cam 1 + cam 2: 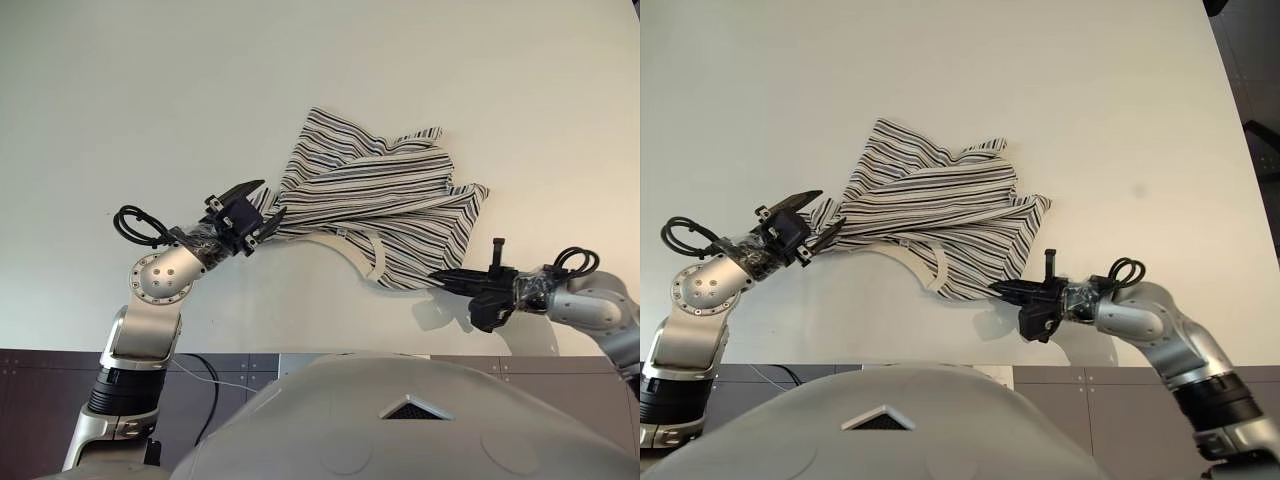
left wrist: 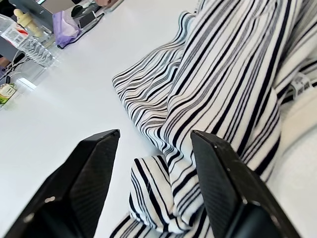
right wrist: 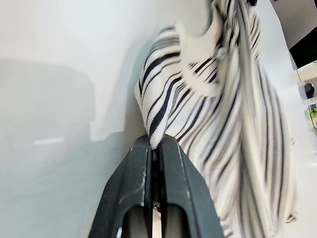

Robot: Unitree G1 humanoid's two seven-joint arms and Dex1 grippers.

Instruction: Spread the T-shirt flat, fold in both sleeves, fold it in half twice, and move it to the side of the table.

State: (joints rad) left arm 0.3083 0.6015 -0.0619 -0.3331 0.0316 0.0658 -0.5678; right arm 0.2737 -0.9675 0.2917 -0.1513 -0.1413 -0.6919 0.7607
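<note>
The left gripper (image 1: 270,198) is spread, its fingers either side of a bunched corner of the striped T-shirt (image 1: 380,200). The T-shirt lies crumpled mid-bench (image 1: 150,80), toward the near edge. The right gripper (image 1: 440,278) is pinching the T-shirt's near hem.

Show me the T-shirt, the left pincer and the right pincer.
T-shirt (image 1: 370,195): left eye view, striped middle panel.
left pincer (image 1: 272,197): left eye view, midway between its open fingertips.
right pincer (image 3: 155,143): right wrist view, tips shut on fabric.
</note>
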